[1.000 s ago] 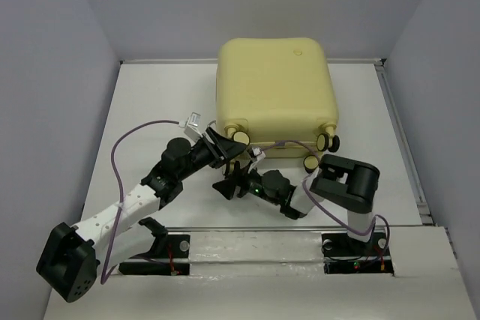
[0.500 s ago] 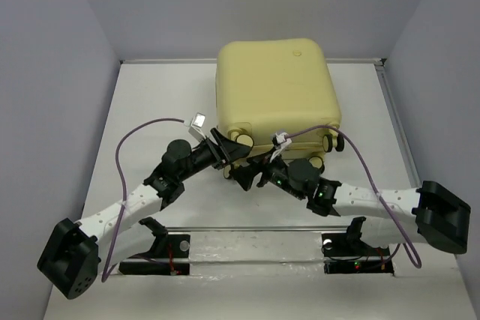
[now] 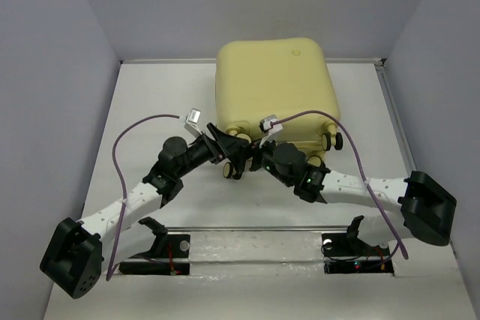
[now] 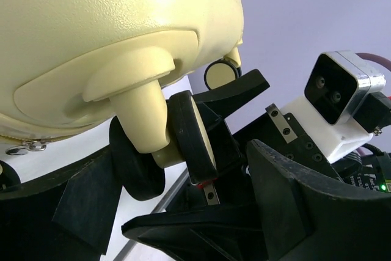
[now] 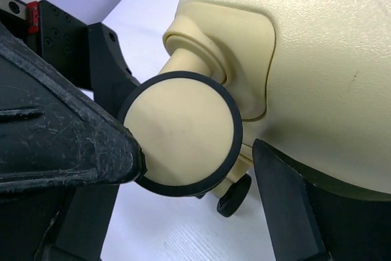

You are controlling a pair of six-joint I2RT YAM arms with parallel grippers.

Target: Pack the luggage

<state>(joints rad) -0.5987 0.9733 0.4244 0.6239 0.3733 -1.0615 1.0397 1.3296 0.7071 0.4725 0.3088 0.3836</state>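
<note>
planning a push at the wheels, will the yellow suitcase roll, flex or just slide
Probably stiff: the suitcase has a moulded hard shell. It lies flat, wheels pointing sideways, so likely slides rather than rolls. Pressed wheels may swivel.

Left hand (image 3: 229, 154) and right hand (image 3: 251, 159), both spread open, point inward, nearly touching.

- Luggage (image 3: 274, 88): pale yellow all over, fine pebbled grain; round emblem (image 3: 297, 53) on top, same yellow.
- Wheels (image 5: 179, 132) on luggage: pale yellow faces, black rims, yellow stems.
- Table (image 3: 150, 110) under luggage: white.
- Walls (image 3: 45, 73) behind & beside luggage: pale lavender-grey.
- Left arm (image 3: 127, 204), right arm (image 3: 360, 185) in front of luggage: white links, black joints & bases.
- Cables (image 3: 135, 129) near luggage front: purple.
- Wrist cam (image 4: 342, 90) by luggage wheel: white-silver body, black face.
</note>
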